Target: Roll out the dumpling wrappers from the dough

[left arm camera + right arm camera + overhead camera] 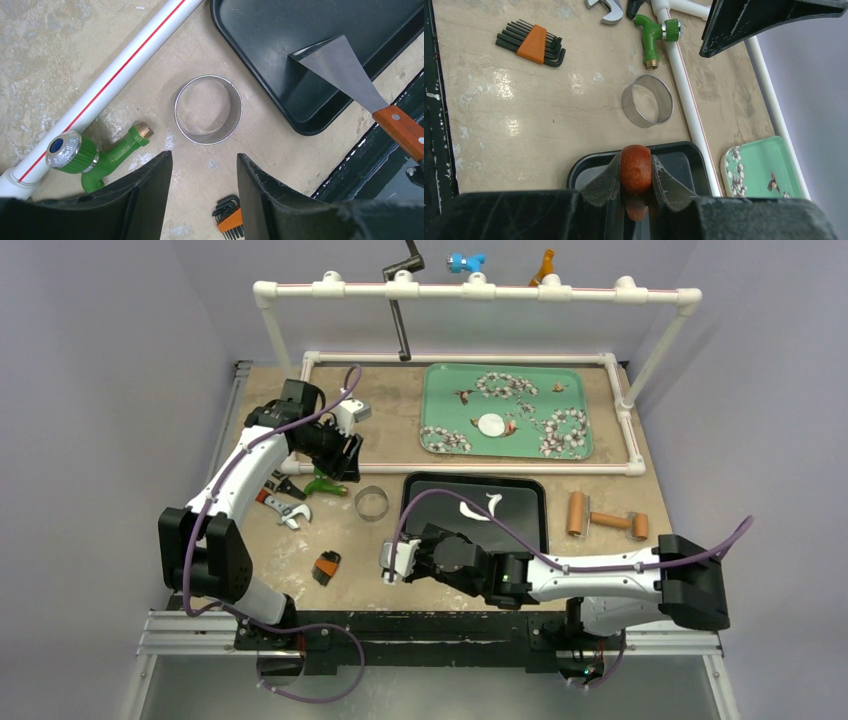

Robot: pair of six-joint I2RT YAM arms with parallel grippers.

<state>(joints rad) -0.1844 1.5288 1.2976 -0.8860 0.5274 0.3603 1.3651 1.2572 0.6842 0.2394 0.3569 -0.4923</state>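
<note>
Spotting one wrapper (491, 424), flat, round and white, near the middle of the green tray (440, 380) in the upper right of the top frame. Gripping a scraper (340, 65) with the right fingers (666, 185), closed on either side of its rounded orange handle end at the lower centre of the right wrist frame. Reaching the scraper's metal blade over a rounded corner of the black tray (280, 40) at the right of the left wrist frame; unable to tell any contact between blade and tray. Holding the left fingers (150, 195) parted about halfway, nothing between them, at the bottom of the left wrist frame. Facing a metal ring (208, 139) just beyond those tips, standing on its rim on the worktop (270, 150), beside the black tray and apart from it. Showing a green tap (107, 155) at the lower left of the same frame, just beside a white pipe (110, 75) with a red stripe, and hex keys (230, 220) in an orange holder at the bottom edge between the fingers. Finding two curved white scraps (471, 512) inside the black tray at the centre of the top frame, a wrench (290, 513) left of the ring, and a rolling pin (607, 519) right of the black tray.
</note>
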